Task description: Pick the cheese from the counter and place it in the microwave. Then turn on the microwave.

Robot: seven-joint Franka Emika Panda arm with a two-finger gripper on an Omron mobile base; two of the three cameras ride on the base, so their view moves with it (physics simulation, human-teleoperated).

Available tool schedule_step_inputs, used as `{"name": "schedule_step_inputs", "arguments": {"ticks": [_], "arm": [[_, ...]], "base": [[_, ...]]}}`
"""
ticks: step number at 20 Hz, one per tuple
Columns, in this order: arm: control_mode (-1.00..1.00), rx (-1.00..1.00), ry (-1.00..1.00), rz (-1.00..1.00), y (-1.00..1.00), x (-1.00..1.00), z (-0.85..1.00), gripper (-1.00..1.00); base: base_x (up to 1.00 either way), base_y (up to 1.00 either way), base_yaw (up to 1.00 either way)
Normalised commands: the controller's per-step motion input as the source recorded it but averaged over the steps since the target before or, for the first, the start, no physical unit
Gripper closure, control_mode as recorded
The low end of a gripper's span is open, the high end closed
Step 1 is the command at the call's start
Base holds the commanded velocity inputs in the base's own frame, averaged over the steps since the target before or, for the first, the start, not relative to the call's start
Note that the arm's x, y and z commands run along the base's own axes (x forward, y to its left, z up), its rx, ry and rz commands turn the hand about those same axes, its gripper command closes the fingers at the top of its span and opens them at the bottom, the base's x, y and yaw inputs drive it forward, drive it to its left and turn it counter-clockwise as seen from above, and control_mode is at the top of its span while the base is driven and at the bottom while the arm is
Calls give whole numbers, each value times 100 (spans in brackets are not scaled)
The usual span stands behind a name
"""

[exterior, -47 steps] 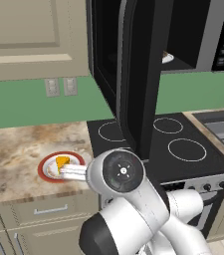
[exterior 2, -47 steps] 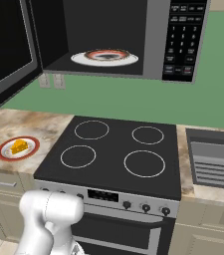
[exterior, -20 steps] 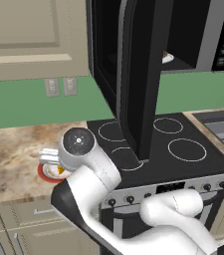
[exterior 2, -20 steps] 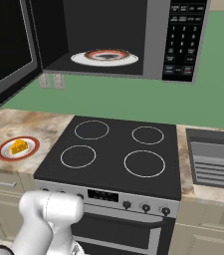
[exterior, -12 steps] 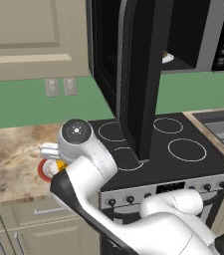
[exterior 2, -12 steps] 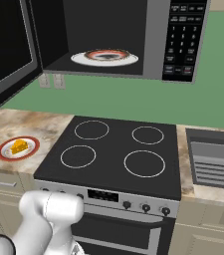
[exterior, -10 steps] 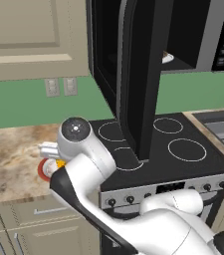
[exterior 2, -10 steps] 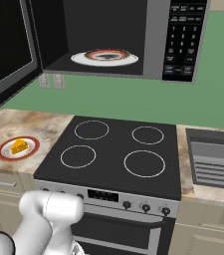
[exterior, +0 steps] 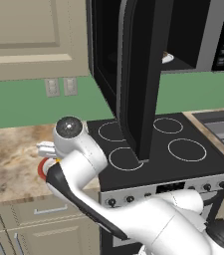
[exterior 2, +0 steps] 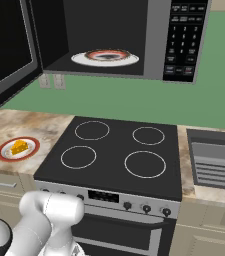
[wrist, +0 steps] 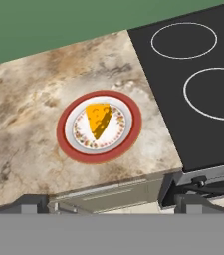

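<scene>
Orange-yellow cheese wedge (wrist: 99,119) lies on a round white red-rimmed plate (wrist: 129,137) on the beige marbled stone counter (wrist: 29,129). Hand (wrist: 108,204) hovers above, fingers spread wide, grasping nothing. Large black microwave (exterior 2: 134,35) door stands open.

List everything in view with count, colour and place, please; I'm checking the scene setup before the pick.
cheese: one, orange-yellow wedge, on the plate.
plate: one, white with red rim, on the counter left of the stovetop.
second plate: one, white with red rim, inside the microwave.
counter: one, beige-brown marbled, beside the stovetop.
microwave: one, black, above the stovetop, door swung open.
stovetop: one, black with four white rings.
sink: one, grey, right of the stovetop.
wall outlets: two, pale, on the green wall.
gripper: one, dark fingertips, open, above the counter's front edge near the plate.
</scene>
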Motion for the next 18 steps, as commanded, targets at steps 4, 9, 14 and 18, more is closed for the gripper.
{"name": "schedule_step_inputs", "arguments": {"ticks": [4,9,14,18], "arm": [[-100,-5,-3,0,3,24,-21,-100],[-100,-4,-3,0,0,21,-23,-100],[-100,0,0,0,-5,27,-19,-100],[-100,0,0,0,-7,27,-18,-100]], "base": [[0,0,0],[0,0,0],[0,0,0],[0,0,0]]}}
